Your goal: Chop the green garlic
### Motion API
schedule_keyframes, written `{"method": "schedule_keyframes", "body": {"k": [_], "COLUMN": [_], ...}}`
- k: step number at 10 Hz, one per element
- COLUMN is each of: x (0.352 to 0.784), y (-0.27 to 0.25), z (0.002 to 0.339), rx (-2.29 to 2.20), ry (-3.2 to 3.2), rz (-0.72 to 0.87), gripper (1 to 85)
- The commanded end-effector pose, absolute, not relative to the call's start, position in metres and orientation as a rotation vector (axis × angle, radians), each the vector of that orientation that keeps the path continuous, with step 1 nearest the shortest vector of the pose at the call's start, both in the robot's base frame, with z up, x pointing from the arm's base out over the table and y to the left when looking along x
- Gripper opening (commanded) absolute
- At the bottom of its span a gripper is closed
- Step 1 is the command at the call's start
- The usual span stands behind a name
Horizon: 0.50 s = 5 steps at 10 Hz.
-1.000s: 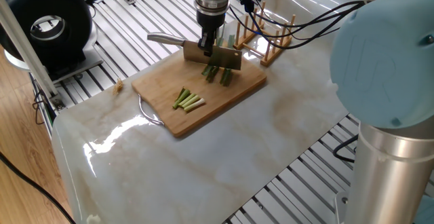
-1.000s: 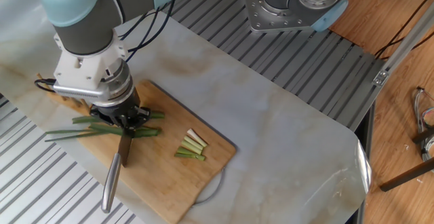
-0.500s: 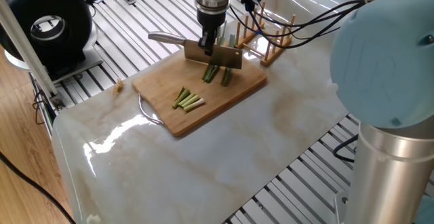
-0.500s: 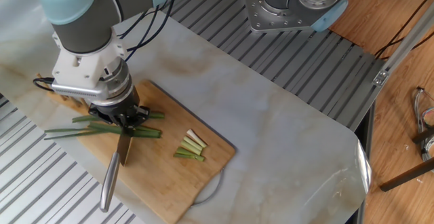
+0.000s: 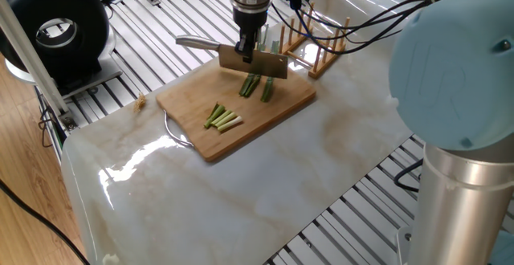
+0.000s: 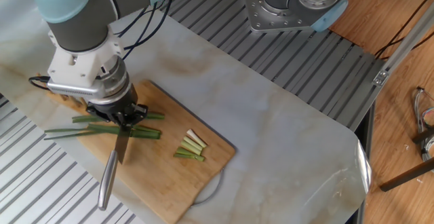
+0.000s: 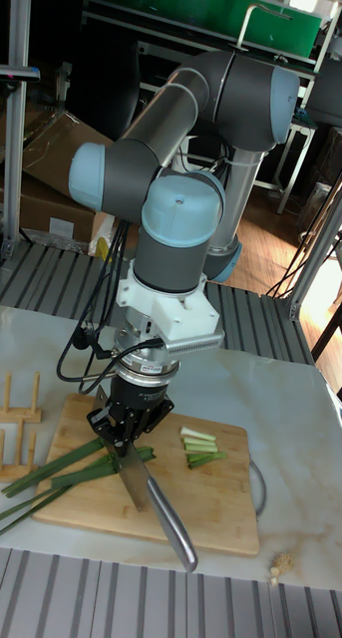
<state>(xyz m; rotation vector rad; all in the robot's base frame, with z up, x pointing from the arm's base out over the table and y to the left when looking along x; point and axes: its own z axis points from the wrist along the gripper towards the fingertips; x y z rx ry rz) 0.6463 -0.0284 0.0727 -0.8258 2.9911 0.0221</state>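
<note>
The UR5 arm (image 7: 180, 159) stands over a marble-patterned table (image 5: 265, 185), with its wrist pointing straight down above a wooden cutting board (image 5: 277, 108). The gripper (image 7: 127, 436) is clamped on the spine of a knife (image 6: 116, 161), whose blade hangs upright along the board's width and whose metal handle (image 7: 173, 526) projects past the board's edge. Compared with the views half a second and one second earlier, the knife has barely moved: the blade edge stays at nearly the same height relative to the stalks, and the handle sits in nearly the same place in both fixed views. The green garlic (image 6: 102, 128) lies across the board directly beneath the blade, its long dark leaves trailing off the board's edge onto the table beside a wooden peg rack (image 5: 321, 44). Its position is unchanged from the earlier frames. A small cluster of cut pieces (image 5: 223, 119), pale at one end and green at the other, lies on the board well apart from the blade, nearer the board's wire handle loop (image 5: 175, 134); it too has not moved.
</note>
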Motion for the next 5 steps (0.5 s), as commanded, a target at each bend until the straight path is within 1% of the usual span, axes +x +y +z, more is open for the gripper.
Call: {"method": "schedule_keyframes", "body": {"k": [1,5], "x": [0.639,0.621], "y": [-0.033,-0.049], "z": [0.082,0.087], "rx": [-0.827,-0.861], "ry": [3.003,2.999], "rz": [0.042,0.062], "gripper": [1.3,1.3]}}
